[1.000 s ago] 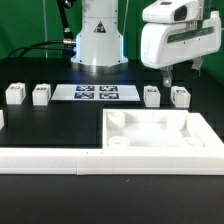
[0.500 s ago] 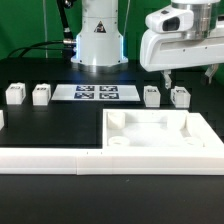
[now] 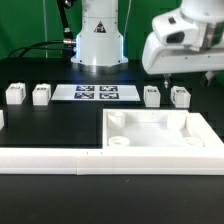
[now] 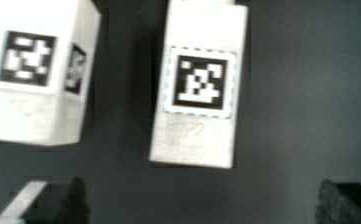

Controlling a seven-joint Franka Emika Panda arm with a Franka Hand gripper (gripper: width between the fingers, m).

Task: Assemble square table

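on the exterior view's left, the first leg and the second leg are lying side by side on the black counter, close but apart. the long white rail is lying across the front. moving toward the middle, the marker board is lying flat in front of the robot base. further right, the third leg and the fourth leg are lying near each other, not touching. in front of them, the square tabletop is lying rim-up right behind the rail, its corner sockets showing. the jaws are hanging wide open above the right-hand pair of legs, gripping nothing. in the wrist view, one tagged leg is lying in line with the gap between the dark fingertips, clear of both, and a neighbouring leg is sitting just beside it.
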